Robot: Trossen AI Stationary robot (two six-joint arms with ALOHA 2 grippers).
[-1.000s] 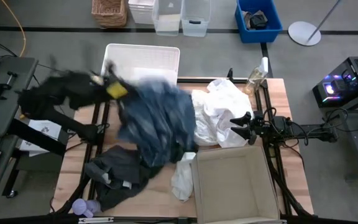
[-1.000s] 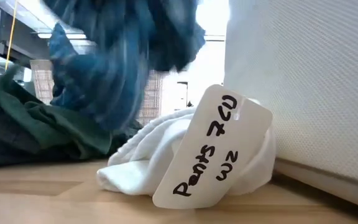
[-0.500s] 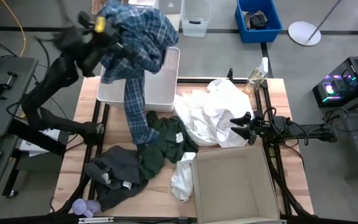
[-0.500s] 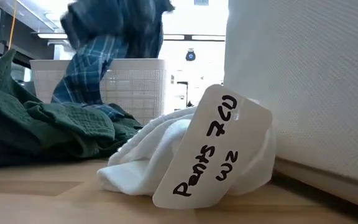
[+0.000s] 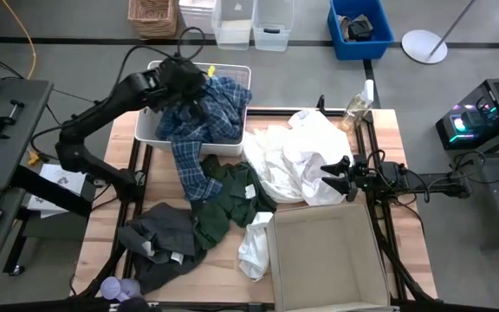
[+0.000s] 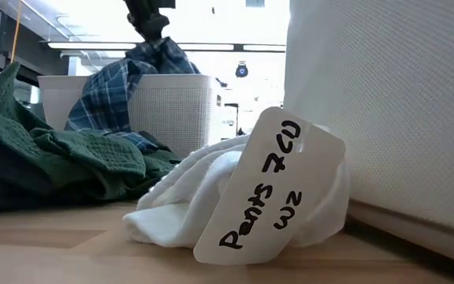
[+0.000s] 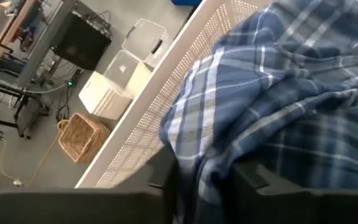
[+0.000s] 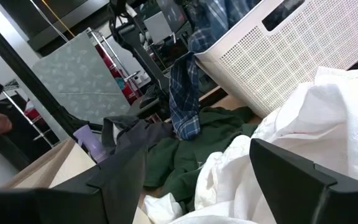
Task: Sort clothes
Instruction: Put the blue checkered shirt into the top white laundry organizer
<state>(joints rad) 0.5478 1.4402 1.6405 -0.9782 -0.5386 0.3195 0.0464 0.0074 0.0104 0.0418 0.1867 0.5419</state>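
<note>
The blue-and-white plaid shirt [image 5: 202, 117] lies mostly in the white slotted basket [image 5: 150, 130] at the table's far left. One end of it [image 5: 193, 178] hangs over the near rim onto the table. My left gripper [image 5: 184, 76] is above the basket, opening to let go of the shirt. It also shows in the low view [image 6: 150, 20]. A dark green piece [image 5: 228, 195] and a dark grey piece [image 5: 163, 238] lie on the table. My right gripper [image 5: 336, 173] is open and empty above the white pile [image 5: 297, 152]. My left gripper has a bunched fold of the plaid shirt [image 7: 207, 165] between its two opening fingers [image 7: 166, 183]. It comes from above, slanting down into the basket. The shirt rests in the basket below the fingers, slack, with one end draped over the near rim onto the table.
A beige box [image 5: 327, 260] stands at the near right. Beside it lies a white garment [image 5: 254, 247] with a handwritten tag [image 6: 270, 185]. A purple bottle [image 5: 115, 289] lies at the near left edge, and a spray bottle [image 5: 359, 102] stands at the far right.
My left gripper has swung the plaid shirt up from the table's middle toward the far left, above the basket, then come down into it. The shirt now lies mostly in the basket, with one end still on the table. The green piece has been uncovered.
</note>
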